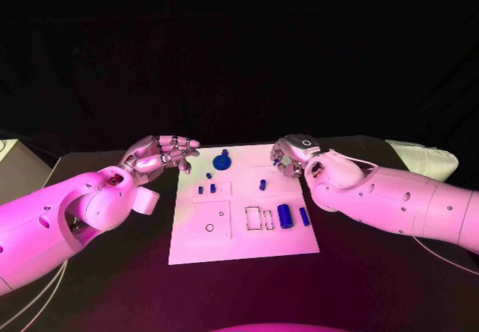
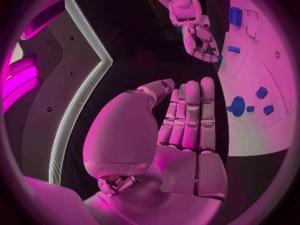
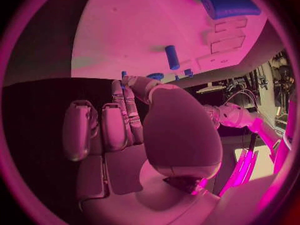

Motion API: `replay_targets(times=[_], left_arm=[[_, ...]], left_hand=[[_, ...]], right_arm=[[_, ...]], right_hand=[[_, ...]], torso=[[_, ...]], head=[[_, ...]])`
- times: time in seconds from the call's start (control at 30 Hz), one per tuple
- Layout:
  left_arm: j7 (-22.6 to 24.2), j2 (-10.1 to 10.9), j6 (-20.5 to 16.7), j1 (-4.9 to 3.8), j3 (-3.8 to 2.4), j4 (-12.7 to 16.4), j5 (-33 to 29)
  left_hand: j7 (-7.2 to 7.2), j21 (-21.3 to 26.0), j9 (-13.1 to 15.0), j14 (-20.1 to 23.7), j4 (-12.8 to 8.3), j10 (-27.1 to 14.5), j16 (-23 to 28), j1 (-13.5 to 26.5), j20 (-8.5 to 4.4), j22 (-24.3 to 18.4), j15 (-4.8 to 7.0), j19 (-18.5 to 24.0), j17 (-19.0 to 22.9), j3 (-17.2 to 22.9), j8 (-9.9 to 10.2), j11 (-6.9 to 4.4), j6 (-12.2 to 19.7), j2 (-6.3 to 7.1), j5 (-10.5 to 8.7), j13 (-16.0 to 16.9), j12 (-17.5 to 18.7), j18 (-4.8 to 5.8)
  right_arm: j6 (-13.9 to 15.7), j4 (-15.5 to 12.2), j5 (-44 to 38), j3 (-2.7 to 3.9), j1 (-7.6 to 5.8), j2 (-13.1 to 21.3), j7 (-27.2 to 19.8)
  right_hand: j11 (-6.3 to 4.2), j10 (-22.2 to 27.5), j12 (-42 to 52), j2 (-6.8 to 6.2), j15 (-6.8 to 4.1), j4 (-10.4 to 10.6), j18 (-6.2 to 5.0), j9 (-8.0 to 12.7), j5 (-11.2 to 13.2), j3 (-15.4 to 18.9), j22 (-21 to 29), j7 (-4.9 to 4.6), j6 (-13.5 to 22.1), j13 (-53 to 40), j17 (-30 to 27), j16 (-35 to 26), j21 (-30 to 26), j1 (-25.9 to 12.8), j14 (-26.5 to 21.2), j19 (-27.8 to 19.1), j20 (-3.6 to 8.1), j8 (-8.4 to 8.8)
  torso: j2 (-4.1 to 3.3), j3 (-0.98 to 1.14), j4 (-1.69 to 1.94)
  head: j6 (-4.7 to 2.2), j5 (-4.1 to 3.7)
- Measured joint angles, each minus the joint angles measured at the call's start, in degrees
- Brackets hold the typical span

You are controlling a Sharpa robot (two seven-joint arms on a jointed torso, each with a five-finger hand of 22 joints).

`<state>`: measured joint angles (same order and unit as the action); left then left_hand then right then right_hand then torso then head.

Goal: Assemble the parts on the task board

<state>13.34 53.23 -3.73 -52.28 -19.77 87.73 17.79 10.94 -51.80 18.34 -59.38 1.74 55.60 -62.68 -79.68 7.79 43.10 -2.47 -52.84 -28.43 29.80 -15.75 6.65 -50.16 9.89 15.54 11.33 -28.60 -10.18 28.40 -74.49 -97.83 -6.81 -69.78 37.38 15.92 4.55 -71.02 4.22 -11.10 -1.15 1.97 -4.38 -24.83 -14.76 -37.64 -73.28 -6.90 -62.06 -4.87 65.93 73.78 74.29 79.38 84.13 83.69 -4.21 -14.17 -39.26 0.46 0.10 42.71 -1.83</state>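
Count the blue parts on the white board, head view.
7 that I can make out: round blue disc part at the far edge, tiny one beneath, two small pegs left, one peg centre, large cylinder and slim bar right. The right hand may hide others.

Left hand (image 1: 160, 153) empty, fingers apart; right hand holding a small blue part

Take the task board (image 1: 239, 242) as your landmark, lying mid-table. On its far edge sits a round part (image 1: 221, 162); two small parts (image 1: 207, 188) lie just nearer you. Toward its right side, two cylinders (image 1: 291, 216) lie side by side, another small part (image 1: 262, 185) beyond them.
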Motion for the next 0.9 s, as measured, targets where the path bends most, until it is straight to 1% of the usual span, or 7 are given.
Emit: replay_targets(times=[0.23,0.33,0.47,0.6,0.7,0.8,0.9], left_arm=[[0.00,0.02,0.00,0.01,0.00,-0.08,0.03],[0.00,-0.07,-0.02,0.02,0.00,-0.09,0.03],[0.00,-0.30,-0.05,0.02,0.00,-0.09,0.04],[0.00,-0.52,-0.07,0.02,0.00,-0.09,0.04],[0.00,-0.70,-0.10,0.03,0.00,-0.10,0.04],[0.00,-0.88,-0.19,0.03,0.00,-0.10,0.04],[0.00,-0.99,-0.29,0.03,0.00,-0.10,0.04]], left_hand=[[0.00,0.00,-0.06,0.00,0.00,-0.21,0.00,0.00,0.00,-0.05,0.00,0.00,0.00,0.00,0.00,0.21,0.00,0.00,0.00,0.00,0.00,0.00],[0.00,0.00,-0.06,0.00,0.00,-0.21,0.00,0.00,0.00,-0.05,0.00,0.01,0.00,0.00,0.00,0.21,0.00,0.00,0.00,0.00,0.00,0.00],[0.00,0.00,-0.06,0.00,0.00,-0.21,0.00,0.00,0.02,-0.05,0.00,-0.01,0.00,0.00,0.00,0.21,0.00,0.00,0.00,0.00,0.00,0.00],[0.00,0.00,-0.06,0.00,0.00,-0.21,0.00,0.00,0.21,-0.05,0.00,-0.21,0.00,0.00,0.00,0.21,0.00,0.00,0.00,0.00,0.00,0.01],[0.00,0.00,-0.06,0.00,0.00,-0.21,0.00,0.00,0.21,-0.05,0.00,-0.20,0.00,0.00,0.00,0.21,0.00,0.00,0.00,-0.01,0.00,0.00],[0.00,0.00,-0.06,0.00,0.00,-0.21,0.00,0.00,0.21,-0.12,0.00,-0.20,0.00,0.00,0.00,0.21,0.00,0.00,0.00,-0.01,0.00,0.00],[0.12,0.20,-0.09,0.00,0.00,-0.21,0.00,0.00,0.21,-0.12,0.00,-0.20,0.00,0.00,0.00,0.21,0.12,0.00,0.00,0.01,0.00,0.00]], right_arm=[[0.73,-7.34,0.13,0.13,-0.35,2.15,0.17],[0.82,-9.54,0.11,0.13,-0.35,2.12,0.19],[0.84,-11.78,-0.17,-0.17,-0.31,1.18,0.19],[0.80,-12.85,-0.67,-0.55,-0.09,-0.26,0.16],[0.71,-13.30,-1.25,-1.01,0.33,-1.83,0.06],[0.58,-13.35,-1.84,-1.47,0.95,-3.41,-0.06],[0.40,-12.88,-2.43,-1.83,1.65,-4.68,-0.20]], right_hand=[[0.00,0.00,-0.02,-0.08,0.00,0.00,0.00,0.00,0.03,0.00,0.00,0.01,0.01,-0.01,0.00,0.00,0.00,-0.08,0.00,0.00,0.00,0.00],[0.00,0.00,-0.03,-0.16,0.00,0.00,0.00,0.00,0.04,0.00,-0.07,0.01,0.02,-0.01,0.00,0.00,0.00,-0.15,0.00,0.00,0.00,0.00],[0.00,0.00,-0.04,-0.16,0.00,0.00,0.00,0.01,0.05,0.00,-0.07,-0.03,0.00,-0.01,-0.01,0.00,0.00,-0.15,0.00,0.00,0.00,0.01],[0.00,0.00,-0.05,-0.16,0.00,-0.02,0.00,0.03,0.15,-0.01,-0.07,-0.14,-0.10,-0.01,-0.01,0.00,0.00,-0.15,0.00,0.00,0.00,0.03],[0.00,0.00,-0.16,-0.16,0.00,-0.17,0.00,0.03,0.16,-0.16,-0.07,-0.14,-0.10,0.00,-0.03,0.00,0.00,-0.15,0.00,0.00,0.00,0.07],[0.00,0.00,-0.17,-0.16,0.01,-0.17,0.00,-0.01,0.18,-0.16,-0.01,-0.14,-0.10,0.00,-0.08,0.00,0.00,-0.15,0.00,0.00,0.00,0.12],[0.00,-0.01,-0.17,-0.31,0.01,-0.07,-0.01,-0.06,0.27,-0.25,0.02,-0.14,-0.09,0.01,-0.07,0.00,0.00,-0.30,0.00,0.00,0.00,0.13]], torso=[[0.04,0.02,-0.14],[0.07,0.02,-0.14],[0.14,-0.01,-0.10],[0.17,-0.05,-0.05],[0.17,-0.10,-0.02],[0.13,-0.16,0.02],[0.06,-0.19,0.02]], head=[[-0.09,0.77],[-0.10,1.36],[0.16,2.29],[0.40,3.37],[0.57,4.19],[0.72,5.04],[0.88,5.64]])
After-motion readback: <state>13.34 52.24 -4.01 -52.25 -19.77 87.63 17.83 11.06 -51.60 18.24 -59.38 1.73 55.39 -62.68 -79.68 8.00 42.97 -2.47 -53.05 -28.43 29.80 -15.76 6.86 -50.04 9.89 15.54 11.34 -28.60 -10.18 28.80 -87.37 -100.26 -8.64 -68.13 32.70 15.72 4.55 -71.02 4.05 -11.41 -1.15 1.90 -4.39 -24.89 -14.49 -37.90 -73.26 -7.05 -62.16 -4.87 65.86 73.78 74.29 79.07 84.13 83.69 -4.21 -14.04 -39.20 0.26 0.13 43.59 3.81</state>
